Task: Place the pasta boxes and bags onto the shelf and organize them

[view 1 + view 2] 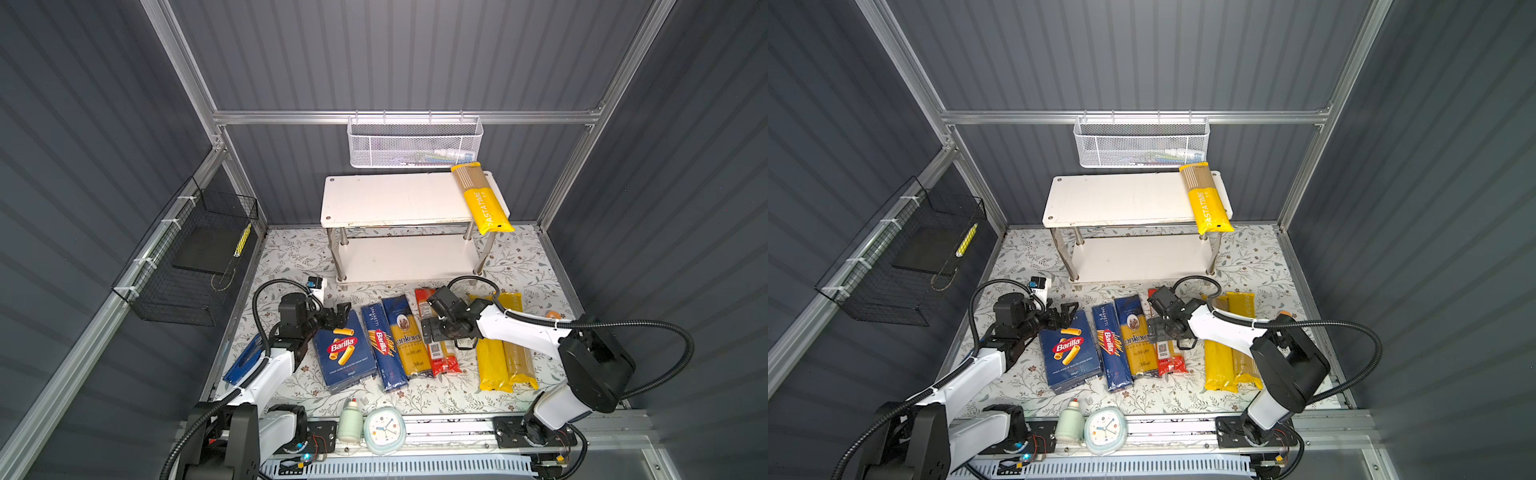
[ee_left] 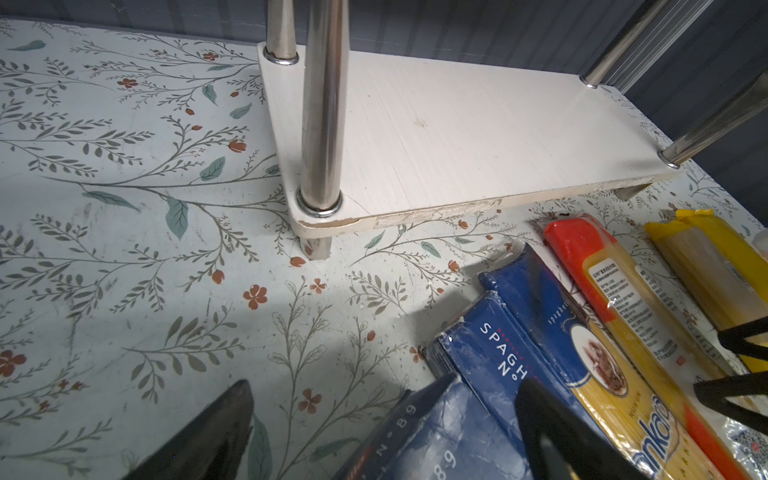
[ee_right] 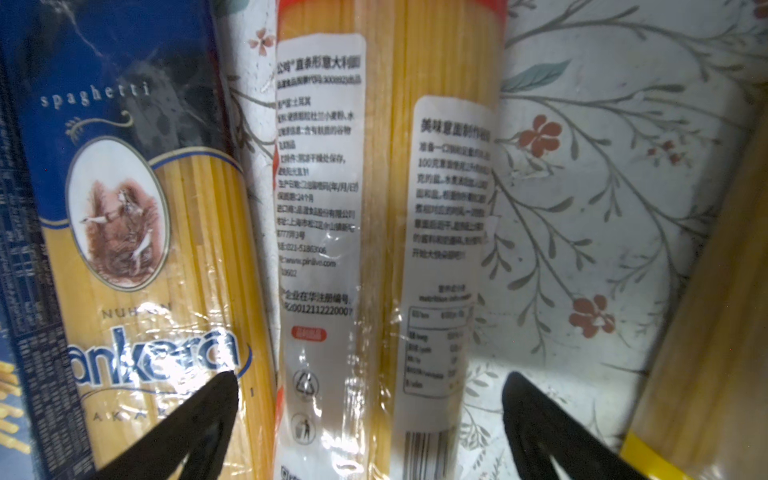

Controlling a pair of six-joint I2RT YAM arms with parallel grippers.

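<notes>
Our right fingers point(image 3: 199, 419) stood spread wide, one on each side of the long slim red plastic spaghetti bag with white labels point(image 3: 374, 208). It lay flat on the flowered tabletop point(image 3: 602, 166) directly under them. Its long axis pointed toward the white two-tier shelf with chrome legs point(image 1: 395, 199), so the fingers crossed its narrow width. We judged the right arm the nearer one. Our left fingers point(image 2: 208, 432), also spread, hung at the far end of the wide dark blue Barilla carton point(image 1: 343, 353).

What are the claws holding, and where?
Nothing. The right claw is open above the red-and-clear plastic spaghetti bag; the left claw is open too.
</notes>
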